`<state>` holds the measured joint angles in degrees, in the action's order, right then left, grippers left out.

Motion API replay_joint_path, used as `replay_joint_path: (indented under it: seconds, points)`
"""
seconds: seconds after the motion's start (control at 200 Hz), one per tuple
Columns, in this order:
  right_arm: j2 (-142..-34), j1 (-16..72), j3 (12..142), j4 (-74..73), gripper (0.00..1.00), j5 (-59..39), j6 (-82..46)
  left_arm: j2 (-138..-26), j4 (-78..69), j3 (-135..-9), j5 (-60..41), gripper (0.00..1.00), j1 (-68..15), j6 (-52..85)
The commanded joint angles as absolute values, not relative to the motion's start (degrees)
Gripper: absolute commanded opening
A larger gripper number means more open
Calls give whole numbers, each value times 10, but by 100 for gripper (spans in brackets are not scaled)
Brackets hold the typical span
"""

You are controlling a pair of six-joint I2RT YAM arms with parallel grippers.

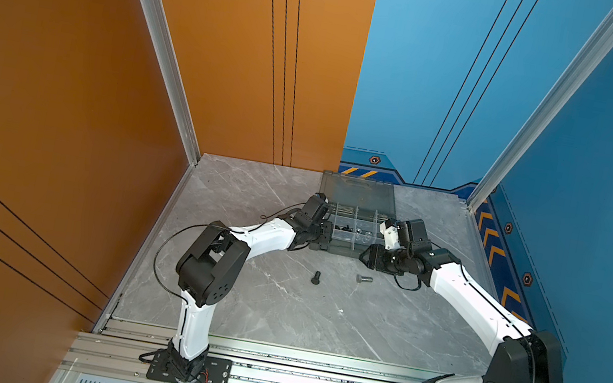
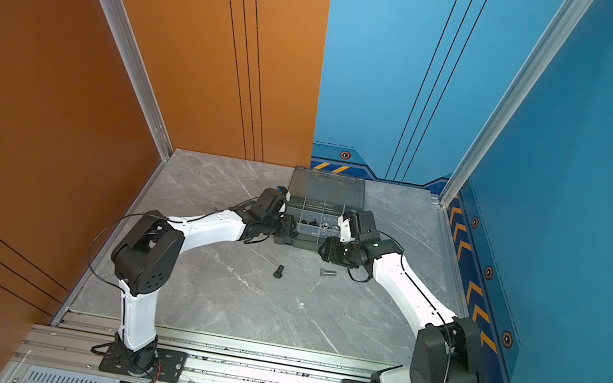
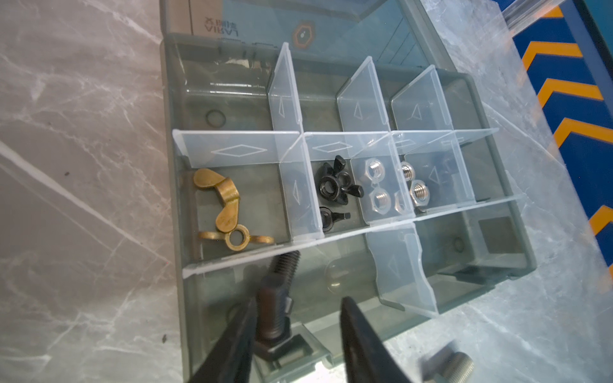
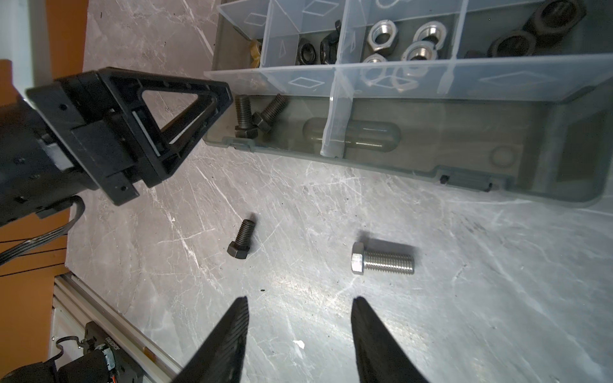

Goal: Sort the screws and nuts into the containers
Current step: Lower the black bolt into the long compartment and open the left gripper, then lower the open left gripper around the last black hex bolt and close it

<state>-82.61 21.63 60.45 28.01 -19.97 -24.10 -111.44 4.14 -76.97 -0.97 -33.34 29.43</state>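
The smoky-grey organizer case (image 1: 337, 249) lies open at the back of the table, its containers split by clear dividers (image 3: 288, 99). My left gripper (image 3: 298, 303) hangs open over the front left compartment. A black screw (image 3: 273, 308) stands there head-down beside one finger, with the other finger well clear of it. A second black screw (image 4: 270, 111) lies next to it. Brass wing nuts (image 3: 219, 189), black wing nuts (image 3: 335, 184), silver hex nuts (image 3: 374, 172) and black hex nuts (image 4: 517, 43) fill middle compartments. My right gripper (image 4: 300, 300) is open and holds nothing.
One black screw (image 1: 315, 277) and one silver screw (image 1: 364, 279) lie loose on the marble table in front of the case, the silver one nearer my right gripper (image 1: 365, 255). The case lid (image 1: 357, 190) lies flat behind. Walls close in left, right and back.
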Motion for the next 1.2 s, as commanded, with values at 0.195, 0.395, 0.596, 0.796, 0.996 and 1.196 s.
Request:
replay_joint_path:
  seconds: [0.195, 0.395, 0.596, 0.796, 0.996, 1.196]
  points:
    - [-806, 212, 601, 286, 53, -209, -234, -1027, 55, -721, 30, 64, -347, 280]
    - [-808, 211, 616, 291, 54, -206, -228, -947, 94, -657, 75, 71, -383, 279]
    - [-805, 210, 618, 294, 54, -205, -227, -890, 131, -594, 124, 76, -436, 306]
    - [-799, 210, 614, 291, 54, -206, -232, -872, 163, -556, 94, 82, -454, 343]
    - [-795, 210, 607, 289, 54, -206, -232, -886, 163, -552, 105, 94, -469, 359]
    - [-790, 208, 599, 288, 55, -206, -229, -917, 165, -565, 109, 96, -478, 370]
